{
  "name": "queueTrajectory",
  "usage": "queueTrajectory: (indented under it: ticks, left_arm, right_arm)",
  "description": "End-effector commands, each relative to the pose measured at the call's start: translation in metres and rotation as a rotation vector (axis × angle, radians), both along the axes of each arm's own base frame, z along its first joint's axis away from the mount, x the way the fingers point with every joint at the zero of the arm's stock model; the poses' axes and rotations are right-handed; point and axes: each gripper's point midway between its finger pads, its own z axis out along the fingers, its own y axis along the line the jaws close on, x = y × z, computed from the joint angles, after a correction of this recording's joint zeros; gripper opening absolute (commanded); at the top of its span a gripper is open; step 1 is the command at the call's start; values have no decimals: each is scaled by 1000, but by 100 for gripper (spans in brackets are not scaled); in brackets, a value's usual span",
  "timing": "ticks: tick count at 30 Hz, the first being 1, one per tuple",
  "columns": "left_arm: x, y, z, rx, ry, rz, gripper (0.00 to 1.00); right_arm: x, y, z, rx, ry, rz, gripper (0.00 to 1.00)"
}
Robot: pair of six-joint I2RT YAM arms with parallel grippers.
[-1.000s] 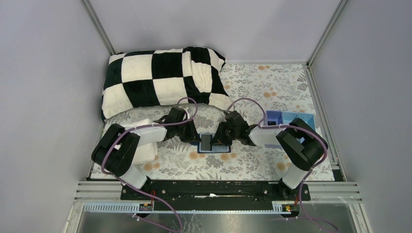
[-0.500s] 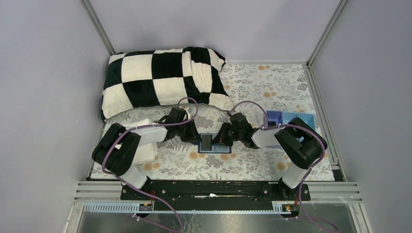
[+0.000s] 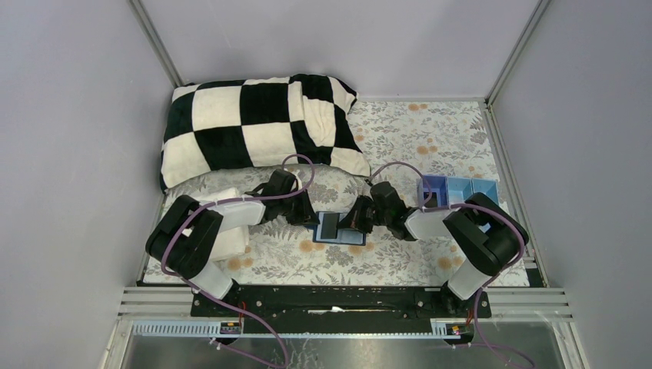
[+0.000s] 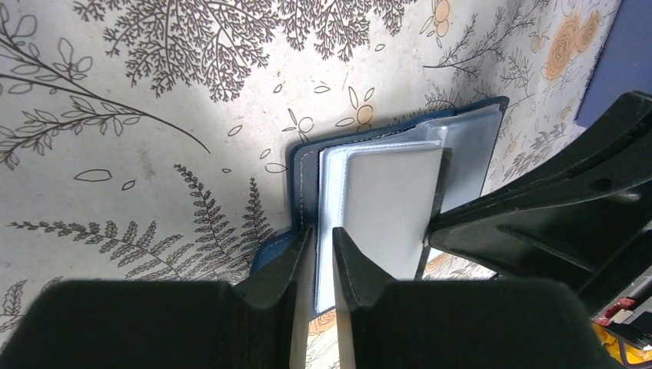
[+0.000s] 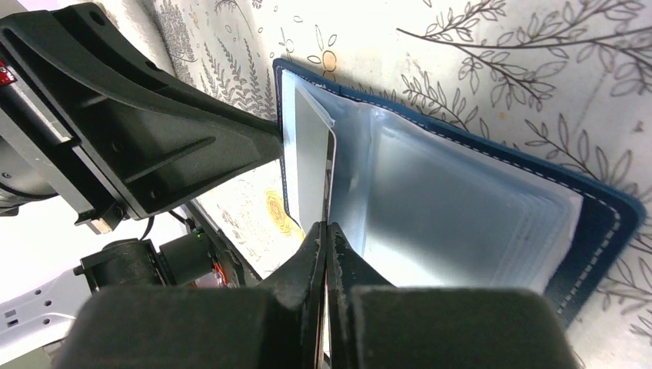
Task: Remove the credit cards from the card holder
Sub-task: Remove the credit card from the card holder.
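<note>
You have the card holder [image 3: 336,228] lying open on the floral cloth [image 3: 430,131], between the 2 grippers at the near middle of the table. Your left gripper [image 4: 319,234] is nearly closed: its 2 fingers stand a narrow slit apart, pinching the holder's left edge beside the navy cover. Your right gripper [image 5: 327,227] is fully closed, with its fingertips pressed together on the edge of 1 grey card [image 5: 307,161] lying on the holder's left half, over the clear sleeves. The light-blue tray [image 3: 461,187] sits to the right, apart from the holder — the checkered pillow [image 3: 254,131] lies at the far left.
</note>
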Motion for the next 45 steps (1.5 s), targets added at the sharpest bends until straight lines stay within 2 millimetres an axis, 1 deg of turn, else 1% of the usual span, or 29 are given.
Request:
queueTrajectory:
  ticks: [1, 6, 9, 14, 18, 20, 23, 26, 30, 34, 38, 45]
  left_arm:
    - [-14, 18, -29, 120, 56, 17, 20]
    - [-12, 21, -31, 149, 52, 12, 19]
    - [-11, 23, -28, 160, 42, 10, 19]
    - [-7, 28, -15, 182, -5, 11, 19]
    - [-1, 32, 0, 193, -51, 21, 21]
    - [-2, 23, 10, 159, -74, -10, 23]
    - [-9, -1, 28, 104, -110, -96, 29]
    - [-9, -18, 38, 61, -125, -138, 37]
    - [-3, -30, 36, 19, -121, -143, 40]
    - [-4, -34, 29, 12, -92, -146, 40]
    - [-5, -30, 28, 31, -99, -143, 40]
    - [0, -12, 33, 141, -128, -127, 43]
  right_arm:
    - [6, -11, 8, -15, -44, -26, 0]
    - [3, -22, 3, -39, -39, -30, 0]
    - [3, -28, 2, -42, -43, -36, 0]
    - [4, -29, 2, -31, -36, -26, 0]
    - [5, -35, 1, -36, -35, -41, 0]
    - [5, -37, 1, -43, -44, -47, 0]
    - [6, -33, 1, -38, -45, -26, 0]
    - [8, -30, 2, -32, -43, -15, 0]
    - [9, -32, 7, -46, -60, -17, 0]
    - [9, -42, 11, -92, -93, -33, 0]
    - [10, -50, 19, -139, -126, -38, 0]
    - [14, -63, 36, -211, -192, -39, 0]
